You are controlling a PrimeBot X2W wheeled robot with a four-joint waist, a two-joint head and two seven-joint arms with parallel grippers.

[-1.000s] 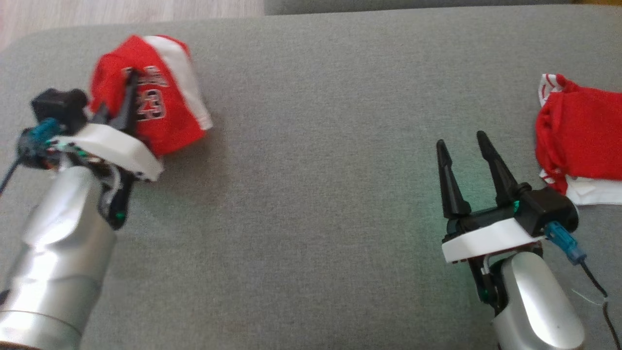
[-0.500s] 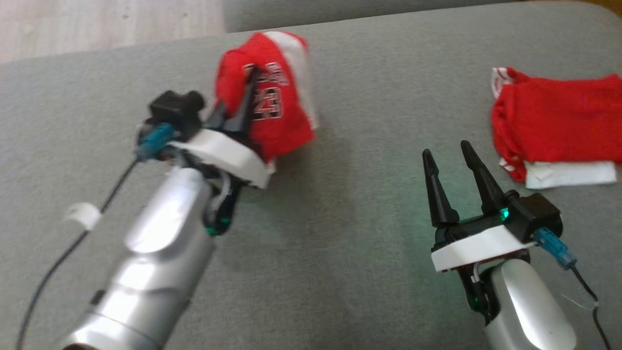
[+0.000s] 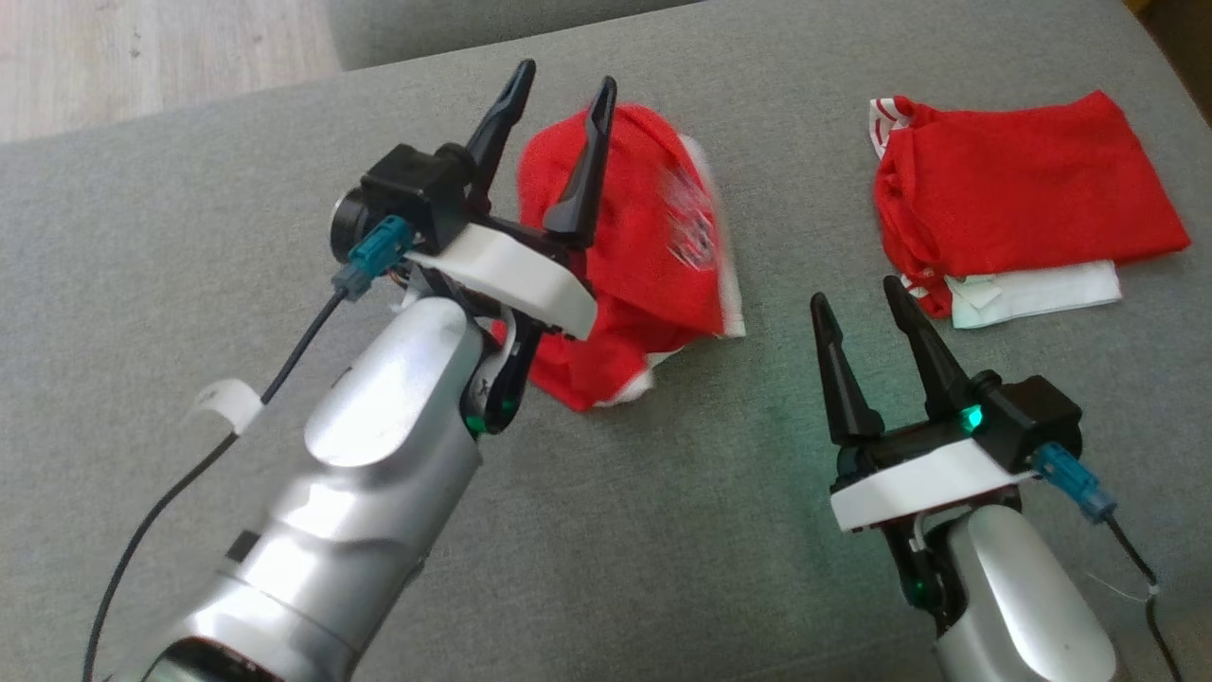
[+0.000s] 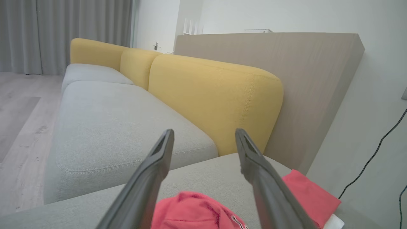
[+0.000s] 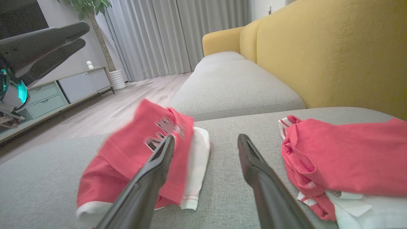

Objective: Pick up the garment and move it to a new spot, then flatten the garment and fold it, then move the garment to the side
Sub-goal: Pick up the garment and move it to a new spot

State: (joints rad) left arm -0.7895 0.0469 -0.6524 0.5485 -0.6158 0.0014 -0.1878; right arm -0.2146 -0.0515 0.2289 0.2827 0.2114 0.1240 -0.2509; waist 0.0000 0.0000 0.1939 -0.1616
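Floorboards (image 3: 142, 57) show pale in the far left corner, beyond the grey sofa seat (image 3: 189, 246) that carries everything else.

My left claw (image 3: 563, 83) comes next. Its two dark fingers stand well spread and grip nothing, held up off the seat with their tips over the far edge of the garment (image 3: 653, 275).

The garment, a red jersey with white trim, sits crumpled near the middle of the seat. It is just right of my left wrist and partly hidden behind it (the white print is smeared, so I cannot read it). My left wrist camera catches it low between the fingers, with a yellow backrest (image 4: 216, 95) further off.

Right of the garment and apart from it is my right claw (image 3: 855, 296). Its fingers are parted too and empty, pointing away from me over bare grey cloth. In its own camera the jersey lies left of the fingers.

Farthest right lies a second heap of red cloth (image 3: 1023, 189), with a white piece showing under its near edge. It is near my right fingertips but not touching them.
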